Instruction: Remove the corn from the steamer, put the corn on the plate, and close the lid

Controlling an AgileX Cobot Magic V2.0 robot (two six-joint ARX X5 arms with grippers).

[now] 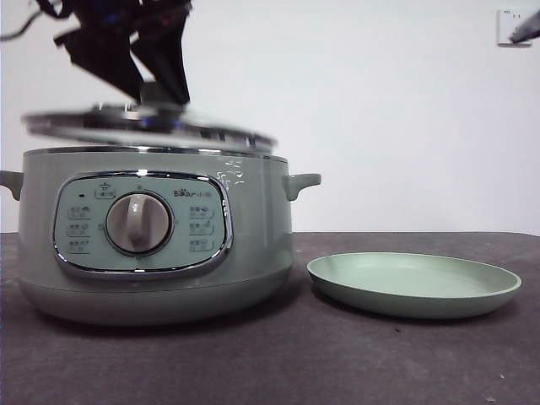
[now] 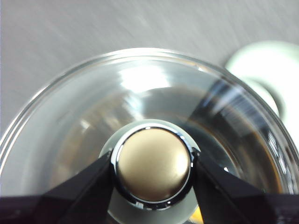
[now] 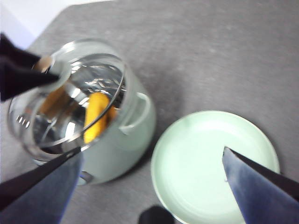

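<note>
The pale-green steamer [image 1: 253, 253] stands on the left of the table. Its glass lid [image 1: 143, 128] hovers just above the chrome rim, slightly tilted and blurred. My left gripper [image 1: 160, 93] comes down from above and is shut on the lid's knob [image 2: 153, 161]. In the right wrist view, the yellow-orange corn [image 3: 96, 116] lies inside the steamer [image 3: 126, 140], seen under the raised lid [image 3: 28, 121]. The pale-green plate [image 1: 413, 283] sits to the right of the steamer with nothing on it. My right gripper [image 3: 152, 151] hangs open high above the plate [image 3: 210, 158] and the steamer's handle.
The dark grey table [image 1: 337, 363] runs out in front of the steamer and plate. A white wall stands behind. A black arm tip [image 1: 523, 29] shows at the top right corner of the front view.
</note>
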